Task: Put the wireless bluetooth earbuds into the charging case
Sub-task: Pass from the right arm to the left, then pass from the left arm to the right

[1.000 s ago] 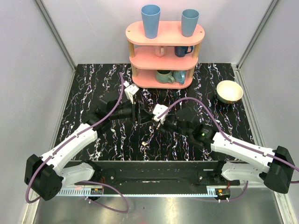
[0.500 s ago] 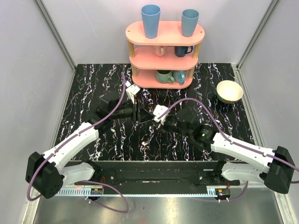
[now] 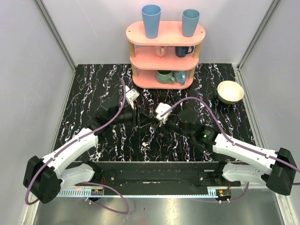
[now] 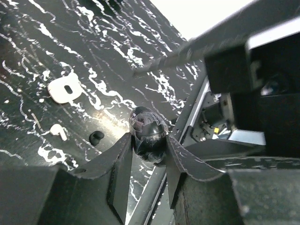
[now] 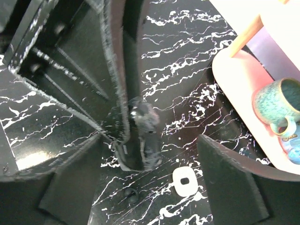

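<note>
I see the left gripper [image 3: 138, 117] and right gripper [image 3: 149, 120] nearly tip to tip over the table [image 3: 93, 89], near the pink shelf [image 3: 165, 51].

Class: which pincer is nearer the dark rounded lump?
Left. The left pincer is shut on the dark rounded lump; the right pincer faces it open, fingers clear on either side.

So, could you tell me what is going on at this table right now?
The left gripper is shut on a dark glossy lump that I cannot identify. The right gripper stands open around it, gripping nothing. On the table lie what looks like the charging case and one white earbud beside it, not yet inserted.
</note>
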You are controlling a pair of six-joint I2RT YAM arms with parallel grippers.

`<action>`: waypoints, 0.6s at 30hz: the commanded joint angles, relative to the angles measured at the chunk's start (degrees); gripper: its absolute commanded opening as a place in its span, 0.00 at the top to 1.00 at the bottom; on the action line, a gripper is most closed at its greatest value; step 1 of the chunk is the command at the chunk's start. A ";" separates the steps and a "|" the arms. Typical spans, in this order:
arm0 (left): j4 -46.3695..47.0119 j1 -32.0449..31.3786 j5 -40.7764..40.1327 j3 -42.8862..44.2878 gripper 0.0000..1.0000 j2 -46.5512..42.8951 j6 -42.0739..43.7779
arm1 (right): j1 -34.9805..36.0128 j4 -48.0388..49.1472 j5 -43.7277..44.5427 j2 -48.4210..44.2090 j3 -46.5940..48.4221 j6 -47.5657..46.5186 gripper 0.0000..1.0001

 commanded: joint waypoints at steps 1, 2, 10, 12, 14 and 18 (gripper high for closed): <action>6.71 -0.19 -7.63 -3.05 1.00 -5.12 3.27 | 0.68 3.72 2.92 -3.60 2.34 7.22 0.07; 6.53 -0.02 -9.73 -3.40 1.00 -5.74 3.89 | 0.60 3.81 3.45 -4.22 2.17 8.46 0.04; 13.55 0.43 -19.58 -8.49 1.00 -16.19 10.74 | -0.80 -3.29 21.91 -12.04 2.86 34.89 0.00; 21.59 0.43 -20.73 -13.40 1.00 -20.74 13.38 | -2.30 -6.37 19.02 -12.22 4.97 45.23 0.00; 27.60 0.43 -20.74 -18.66 1.00 -23.05 16.01 | -5.79 -8.31 16.04 -11.17 6.20 54.31 0.00; 42.61 0.34 -17.67 -24.22 1.00 -24.12 17.34 | -13.02 0.48 -5.09 -6.79 3.68 78.02 0.00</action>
